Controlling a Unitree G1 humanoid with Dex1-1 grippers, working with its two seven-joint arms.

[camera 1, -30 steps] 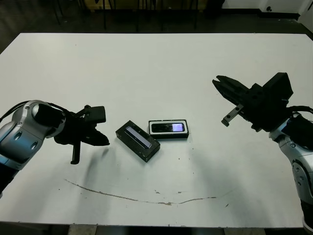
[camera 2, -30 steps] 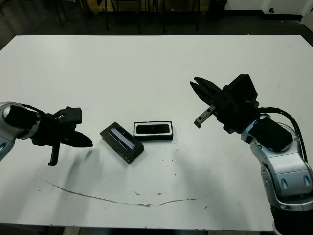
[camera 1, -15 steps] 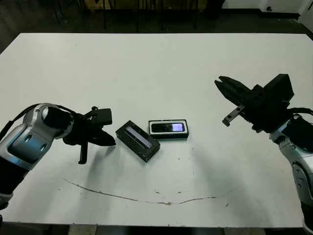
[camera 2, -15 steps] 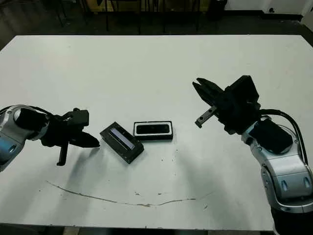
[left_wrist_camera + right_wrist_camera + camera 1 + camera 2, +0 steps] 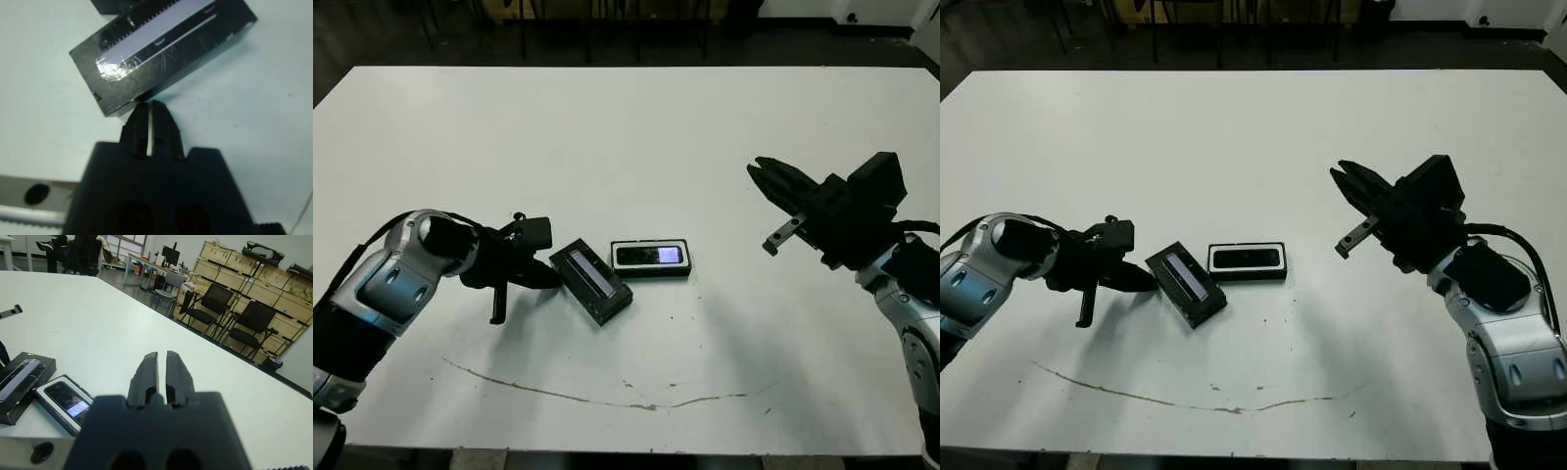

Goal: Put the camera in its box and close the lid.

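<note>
The camera [image 5: 649, 256], a black slab with a small bluish screen, lies inside the white-lined box [image 5: 652, 242] at the table's middle. Just left of it the black lid [image 5: 592, 284] with a silvery strip lies at an angle on the table, one corner close to the box. My left gripper [image 5: 554, 278] is shut, and its fingertips [image 5: 149, 111] touch the lid's [image 5: 161, 49] left end. My right gripper [image 5: 756, 169] is shut on nothing and hangs above the table well to the right of the box; its wrist view shows camera [image 5: 66, 399] and lid [image 5: 19, 377] to the left of its fingers [image 5: 149, 367].
A thin brownish scuff line [image 5: 607, 397] runs along the white table [image 5: 607, 137] near the front edge. Beyond the far edge stand black chairs [image 5: 247, 325] and wooden crates [image 5: 254, 286].
My left gripper has slid right until it touches the lid's left end, and the lid has turned slightly. The right gripper has barely drifted.
</note>
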